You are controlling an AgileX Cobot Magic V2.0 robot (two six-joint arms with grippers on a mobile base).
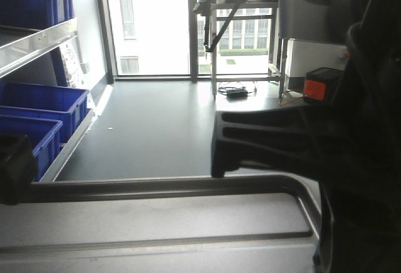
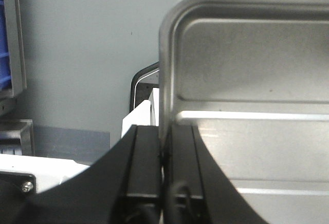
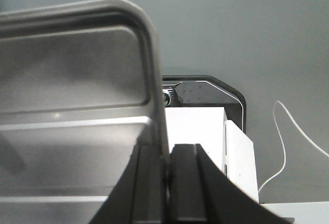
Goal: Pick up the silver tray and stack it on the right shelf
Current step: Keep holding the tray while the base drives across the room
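Note:
The silver tray is held level and lifted off any surface, filling the bottom of the front view. Its ribbed floor shows in the left wrist view and the right wrist view. My left gripper is shut on the tray's left rim, and shows as a dark block at the left edge of the front view. My right gripper is shut on the tray's right rim, and its black body looms in the front view. The right shelf is out of view.
A rack with blue bins and a metal shelf rail stands at the left. A metal frame table stands by the windows, with cables on the floor. An orange-and-black device is at the right. The white robot base lies below the tray.

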